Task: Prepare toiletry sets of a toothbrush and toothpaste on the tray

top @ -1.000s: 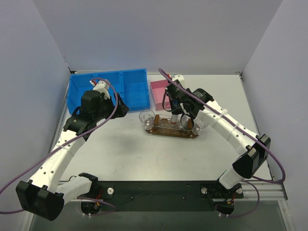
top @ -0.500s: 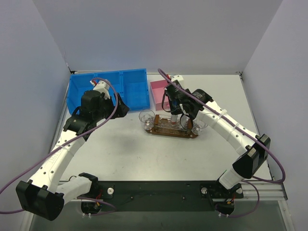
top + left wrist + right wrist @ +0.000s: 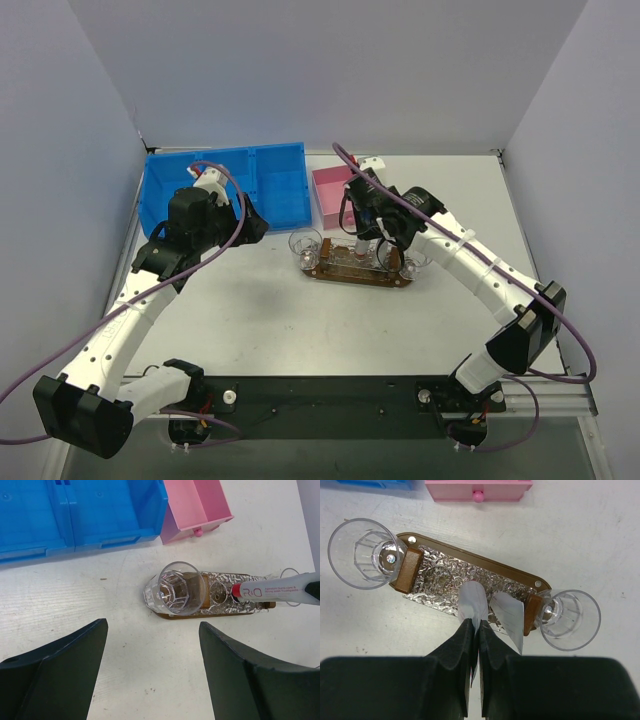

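Observation:
The dark wooden tray (image 3: 435, 580), lined with crinkled foil, lies mid-table, also seen as the tray (image 3: 355, 272). My right gripper (image 3: 476, 625) is shut on the flat end of a white toothpaste tube (image 3: 472, 599), held cap-down over the tray's middle. The left wrist view shows that tube (image 3: 274, 587) with its pink cap. A second white tube (image 3: 509, 616) stands tilted beside it. A clear cup (image 3: 362, 554) stands at one tray end and another cup (image 3: 568, 620) at the other. My left gripper (image 3: 152, 625) hangs open over bare table, left of the tray. No toothbrush is in view.
A blue compartmented bin (image 3: 225, 185) stands at the back left. A pink box (image 3: 330, 195) sits just behind the tray. White walls close in the table on three sides.
My right arm has shifted very slightly above the tray with the tube still in its grip. The left arm has not moved.

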### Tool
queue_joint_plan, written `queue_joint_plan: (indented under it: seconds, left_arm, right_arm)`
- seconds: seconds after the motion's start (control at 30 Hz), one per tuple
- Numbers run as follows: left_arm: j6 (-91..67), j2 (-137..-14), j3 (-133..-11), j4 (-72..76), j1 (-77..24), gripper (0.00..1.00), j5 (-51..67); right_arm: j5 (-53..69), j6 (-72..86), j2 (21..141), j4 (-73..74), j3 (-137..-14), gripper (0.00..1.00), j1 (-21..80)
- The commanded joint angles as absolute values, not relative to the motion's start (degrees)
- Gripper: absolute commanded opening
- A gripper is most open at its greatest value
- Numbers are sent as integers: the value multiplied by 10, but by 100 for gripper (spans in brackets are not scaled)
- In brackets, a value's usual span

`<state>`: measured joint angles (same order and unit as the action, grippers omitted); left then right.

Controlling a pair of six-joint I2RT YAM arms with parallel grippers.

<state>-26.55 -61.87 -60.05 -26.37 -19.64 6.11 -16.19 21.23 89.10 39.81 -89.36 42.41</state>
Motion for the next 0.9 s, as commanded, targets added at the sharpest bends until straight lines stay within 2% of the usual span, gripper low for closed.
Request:
queue_joint_plan:
  seconds: [0.0,0.87]
  left_arm:
    - [-262,-616,-621,-239,-192,84,69]
    - [-264,-616,-617,-237,-192,84,69]
  right_arm:
    - [-168,225,867,439,-925,0,425]
    - [-182,215,892,417,-922,0,427]
